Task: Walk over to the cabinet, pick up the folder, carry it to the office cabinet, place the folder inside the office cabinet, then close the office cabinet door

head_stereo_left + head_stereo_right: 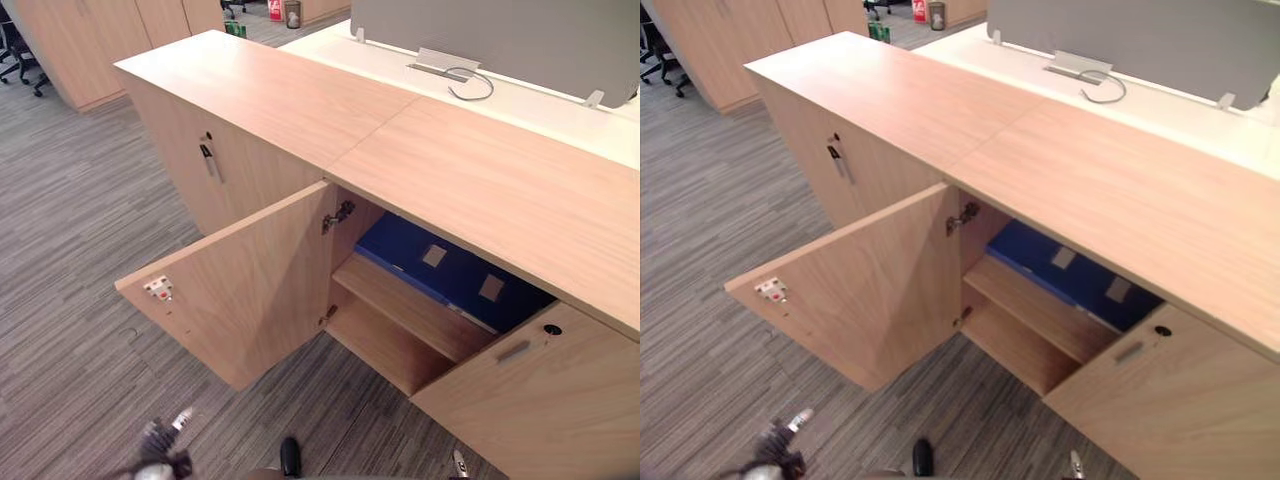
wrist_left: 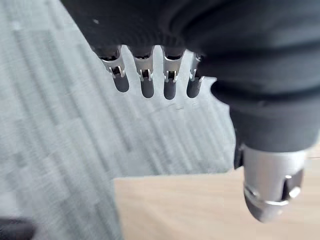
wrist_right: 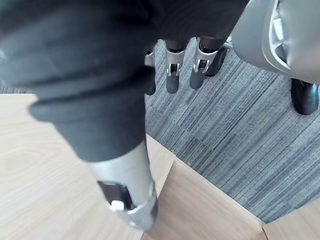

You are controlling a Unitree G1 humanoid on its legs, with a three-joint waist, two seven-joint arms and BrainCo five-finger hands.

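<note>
Left hand [image 2: 146,75] hangs low at the near edge of the head views, above the grey carpet [image 1: 70,250]. Its own wrist view shows the fingers straight in a row and the thumb apart. It is open and holds nothing, with carpet and a pale wood panel past it. Right hand [image 3: 172,72] shows as a fingertip at the near edge on the other side. In its wrist view the fingers and thumb are likewise extended and empty, over carpet and pale wood.

Beyond the hands stands the office cabinet [image 1: 480,180], light wood under a long flat top. Its left door [image 1: 250,290] is swung wide open toward the camera, inner face showing, with a small white fitting [image 1: 158,288] near the free edge and a metal hinge [image 1: 338,215] at the frame. The blue folder [image 1: 455,272] is inside, lying on the upper shelf [image 1: 400,300] with 2 pale patches on its cover. Part of it is hidden behind the cabinet's right door [image 1: 540,400], which carries a handle and a keyhole. The compartment under the shelf is bare.

A second cabinet [image 1: 250,90] adjoins on the left, its door shut. Behind both runs a white desk [image 1: 560,115] with a grey screen [image 1: 500,35] and a looped cable [image 1: 470,85].
</note>
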